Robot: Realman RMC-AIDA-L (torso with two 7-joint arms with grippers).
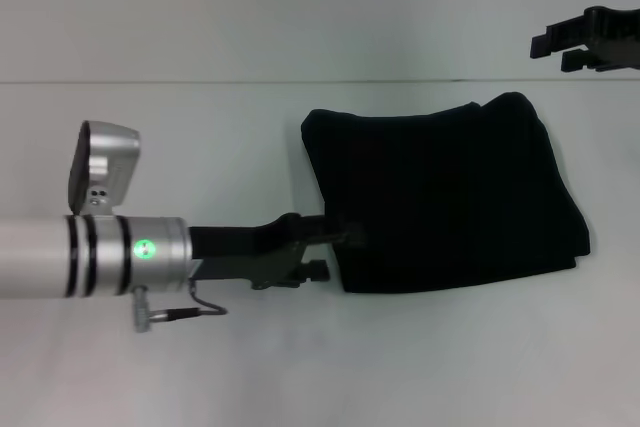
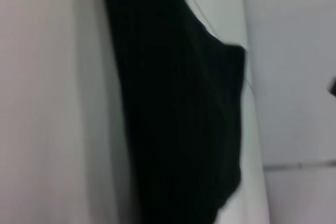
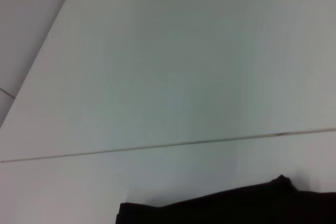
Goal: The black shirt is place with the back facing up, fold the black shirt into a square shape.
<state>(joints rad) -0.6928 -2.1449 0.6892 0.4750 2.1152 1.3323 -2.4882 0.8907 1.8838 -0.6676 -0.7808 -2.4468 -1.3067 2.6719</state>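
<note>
White table [image 1: 200,367] surface fills the head view, with a thin seam running across it toward the far edge. No other items lie on it apart from the shirt.

Shirt [image 1: 450,197]: black, folded into a rough rectangle, plain side up, no lettering visible. It lies flat on the table, right of centre and just short of the seam. The far right corner is slightly raised and bunched. The near edge runs fairly straight; the right edge shows stacked layers. In the left wrist view the shirt [image 2: 178,108] appears as a dark mass across the frame; detail cannot be made out. In the right wrist view only the shirt's far edge [image 3: 236,208] shows, with the seam and bare table beyond it.

Left gripper [image 1: 345,242]: reaches in from the left side of the table, low over the surface, its tip at the shirt's left edge near the near left corner. The fingers merge with the black cloth, but they are spread, not pinching the fabric. Contact with the shirt's edge seems likely but cannot be confirmed.

Right gripper [image 1: 550,52]: held beyond the far right part of the table, well apart from the shirt, above the seam line. Its two fingers stand apart with a visible gap and nothing between them.
</note>
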